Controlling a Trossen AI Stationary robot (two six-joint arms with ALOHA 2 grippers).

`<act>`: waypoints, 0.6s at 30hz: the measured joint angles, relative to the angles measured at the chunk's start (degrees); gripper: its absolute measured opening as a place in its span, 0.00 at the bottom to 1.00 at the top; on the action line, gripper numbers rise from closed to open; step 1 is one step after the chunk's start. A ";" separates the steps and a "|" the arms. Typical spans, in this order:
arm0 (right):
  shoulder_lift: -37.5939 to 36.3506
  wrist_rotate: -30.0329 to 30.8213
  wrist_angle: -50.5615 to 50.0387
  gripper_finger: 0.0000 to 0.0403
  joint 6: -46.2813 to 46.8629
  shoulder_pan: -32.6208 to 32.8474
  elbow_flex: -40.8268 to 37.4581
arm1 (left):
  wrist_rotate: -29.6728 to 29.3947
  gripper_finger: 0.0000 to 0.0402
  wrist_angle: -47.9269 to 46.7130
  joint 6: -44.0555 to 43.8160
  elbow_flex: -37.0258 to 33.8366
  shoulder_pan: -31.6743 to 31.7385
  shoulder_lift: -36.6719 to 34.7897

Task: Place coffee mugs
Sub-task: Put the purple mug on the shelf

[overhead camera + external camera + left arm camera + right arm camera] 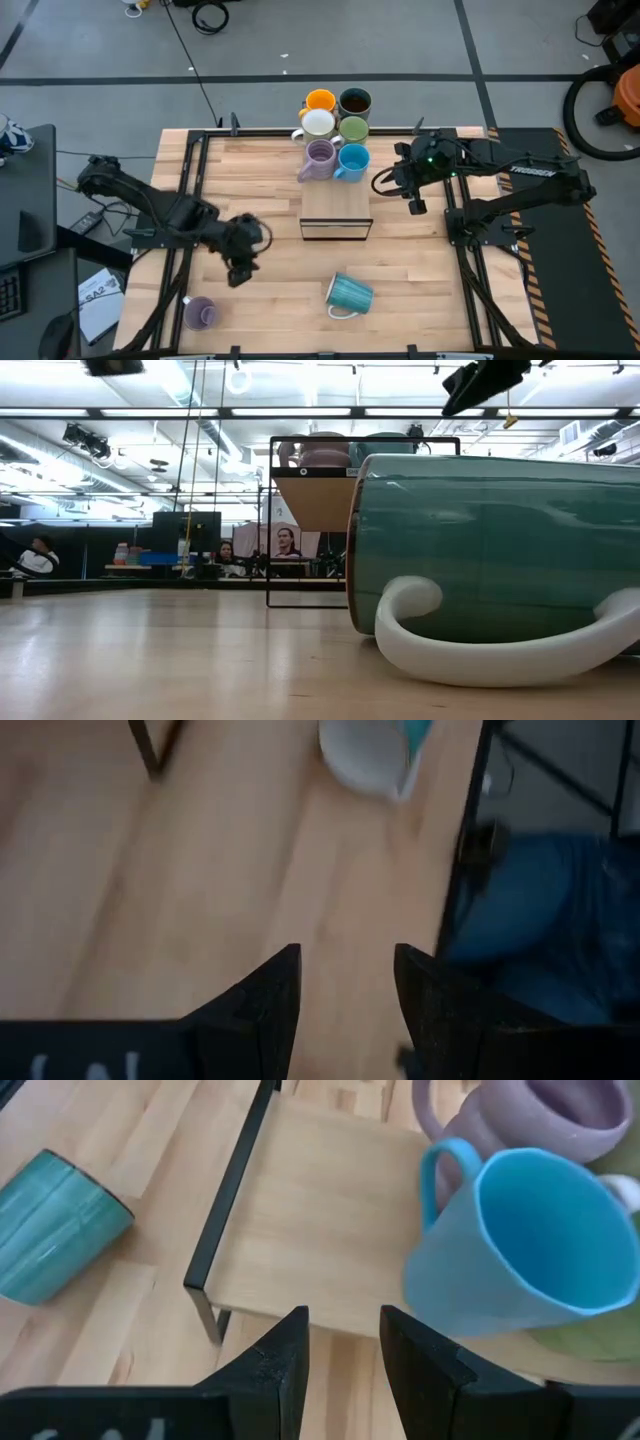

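Your mugs are hard glazed ceramic: stiff, smooth enough to slip, and likely to chip if dropped or knocked together, so grip the wall at the rim, one finger inside and one outside, rather than the thin handle.

Six stand in a tight cluster on the back part of the small wooden shelf: the orange mug (320, 100), a dark mug (355, 102), a white mug (318, 123), a green mug (353, 127), a lilac mug (320, 158) and the blue mug (353, 160). They touch or nearly touch, so lifting one may jostle its neighbours. The blue and lilac ones show empty insides in the right wrist view; the dark one's contents can't be told.

The ribbed teal mug (349, 294) lies on its side near the front edge, white handle against the table; you'd need to come at its rim from the side or roll it upright. A second lilac mug (199, 313) sits near the front left corner, opening up, empty.

The small wooden shelf (336, 212) on a black frame stands under the cluster, only the front part of its top bare.

The right gripper (412, 195) hovers just right of the blue mug, fingers apart, holding nothing. The left gripper (240, 270) hangs over bare table between the lone lilac mug and the shelf, fingers apart and empty.
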 joint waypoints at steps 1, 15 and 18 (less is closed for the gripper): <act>0.07 -0.01 0.10 0.32 0.00 0.00 -0.24 | 0.51 0.42 -1.27 -2.15 0.00 -1.56 0.00; 0.13 -0.05 1.02 0.32 0.00 0.00 -0.92 | 2.86 0.42 -9.54 -20.31 -0.05 -18.21 1.34; 0.13 -0.08 1.00 0.32 0.00 0.00 -0.92 | 2.71 0.42 -11.49 -20.27 -0.04 -20.99 2.62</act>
